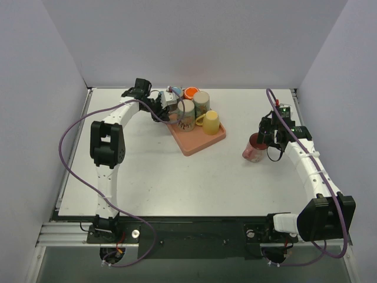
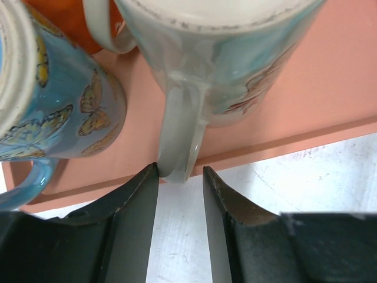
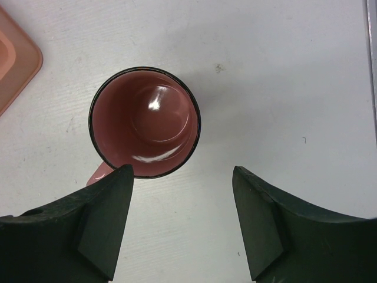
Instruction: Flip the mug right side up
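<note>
A pink mug (image 3: 144, 121) stands upright on the table, mouth up, handle toward the lower left; it also shows in the top view (image 1: 254, 148). My right gripper (image 3: 182, 177) is open above it, with the mug's rim beside the left finger (image 3: 103, 218); in the top view the right gripper (image 1: 263, 137) hovers over the mug. On the pink tray (image 2: 330, 88) a white butterfly-print mug (image 2: 235, 65) stands base up. My left gripper (image 2: 180, 172) is narrowly open, its tips on either side of the end of that mug's handle (image 2: 179, 135). In the top view the left gripper (image 1: 165, 115) is at the tray's left edge.
The tray (image 1: 200, 144) also holds a blue butterfly mug (image 2: 59, 106), an orange mug (image 1: 191, 92), a cream mug (image 1: 201, 101) and a yellow mug (image 1: 210, 122), packed close together. White walls enclose the table on three sides. Purple cables loop off both arms.
</note>
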Available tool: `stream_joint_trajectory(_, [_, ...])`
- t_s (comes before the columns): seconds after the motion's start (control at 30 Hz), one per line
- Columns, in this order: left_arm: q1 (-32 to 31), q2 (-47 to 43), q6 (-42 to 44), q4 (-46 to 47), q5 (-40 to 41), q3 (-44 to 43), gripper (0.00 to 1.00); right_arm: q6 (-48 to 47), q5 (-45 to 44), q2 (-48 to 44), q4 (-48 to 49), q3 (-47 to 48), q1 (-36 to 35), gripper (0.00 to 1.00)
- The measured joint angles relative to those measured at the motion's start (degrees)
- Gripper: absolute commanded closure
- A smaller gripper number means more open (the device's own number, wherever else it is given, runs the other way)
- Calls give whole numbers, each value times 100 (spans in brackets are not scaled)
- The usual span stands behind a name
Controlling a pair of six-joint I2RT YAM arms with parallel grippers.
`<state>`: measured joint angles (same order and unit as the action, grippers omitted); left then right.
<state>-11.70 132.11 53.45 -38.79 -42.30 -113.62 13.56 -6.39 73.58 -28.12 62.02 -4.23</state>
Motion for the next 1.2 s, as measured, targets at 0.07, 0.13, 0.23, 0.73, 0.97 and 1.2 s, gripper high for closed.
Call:
stream_joint_trajectory(0.07, [-26, -59, -46, -7, 2, 61, 49, -4, 0, 0, 2, 0, 0, 37])
stream_joint_trajectory(0.13, [-44, -79, -264, 127, 9, 79, 41, -4, 2, -7, 4, -11, 0, 37])
stream_joint_trajectory(0.23, [-59, -81, -673, 540, 48, 79, 37, -7, 2, -35, 0, -63, 0, 37])
stream_joint_trajectory(0.73, [-334, -79, -898, 739, 496, 33, 100, -20, 50, -378, -4, -116, -37, 37])
stream_joint_trajectory(0.97, [-358, -111, -1423, 732, 669, 317, 100, -87, 107, -723, -2, -116, -155, 37])
stream_joint_trajectory(1.2, [-389, -221, -2721, 505, 1110, 446, 100, -227, -52, -857, -2, -114, -800, 37])
